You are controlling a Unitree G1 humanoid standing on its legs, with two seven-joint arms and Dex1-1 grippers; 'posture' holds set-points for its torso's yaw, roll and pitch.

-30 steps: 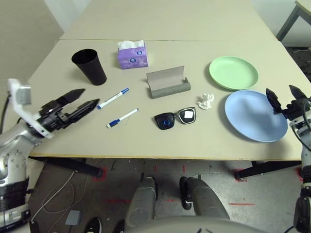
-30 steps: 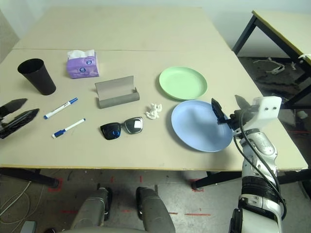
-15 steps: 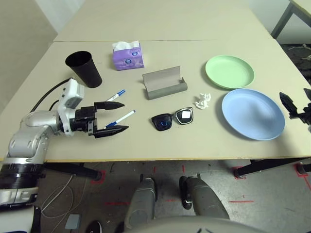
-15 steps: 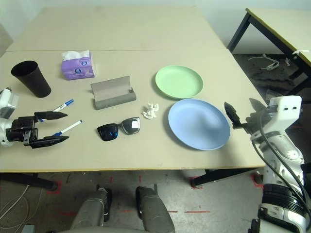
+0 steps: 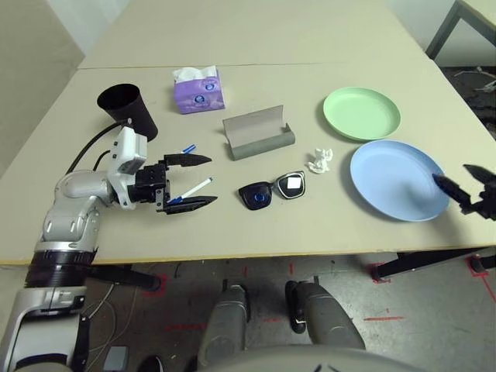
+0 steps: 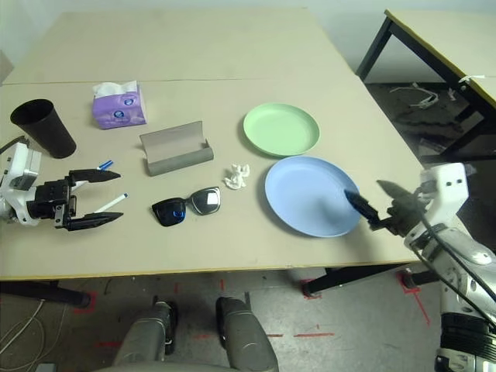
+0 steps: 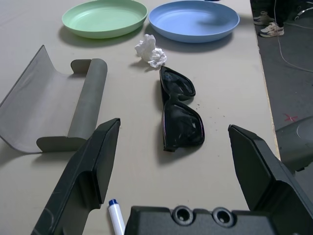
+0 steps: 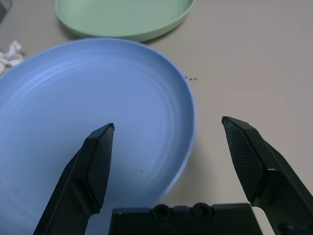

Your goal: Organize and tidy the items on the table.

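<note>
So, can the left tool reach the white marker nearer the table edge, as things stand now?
Probably yes. The left tool is open and its two fingers hover above that white blue-capped marker, with bare table around it and nothing in between.

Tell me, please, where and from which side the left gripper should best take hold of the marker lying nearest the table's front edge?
Probably at mid-barrel, from above. The near marker lies flat on the table, so only its long white barrel offers two opposite sides. The left gripper, jaws open, hovers above it; turning them down and lowering them across the barrel should suit.
</note>
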